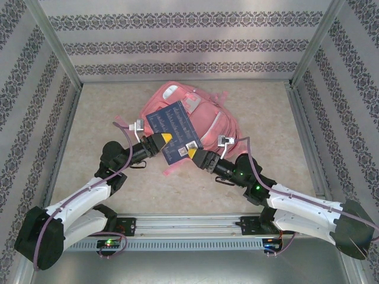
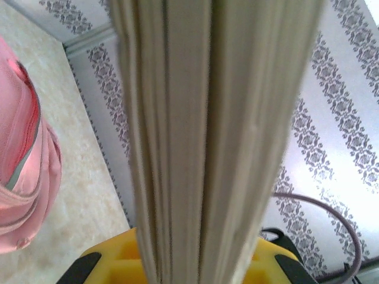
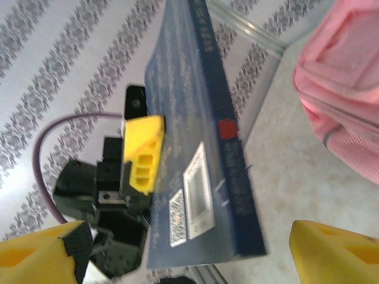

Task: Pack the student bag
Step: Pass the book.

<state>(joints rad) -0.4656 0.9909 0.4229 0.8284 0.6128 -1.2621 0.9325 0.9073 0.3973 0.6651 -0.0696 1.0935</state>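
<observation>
Back-centre on the worktop [image 1: 269, 121], the pink student bag [image 1: 210, 117] lies flat, long axis slanting far-left to near-right. Over it, a blue book [image 1: 172, 127] sits clamped in the left fingers [image 1: 164, 140]; right fingers [image 3: 334, 248] gape around its corner.

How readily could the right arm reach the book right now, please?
Probably yes: the right gripper is open, the book, held by the left gripper, sits between its fingers, and nothing intervenes.
</observation>
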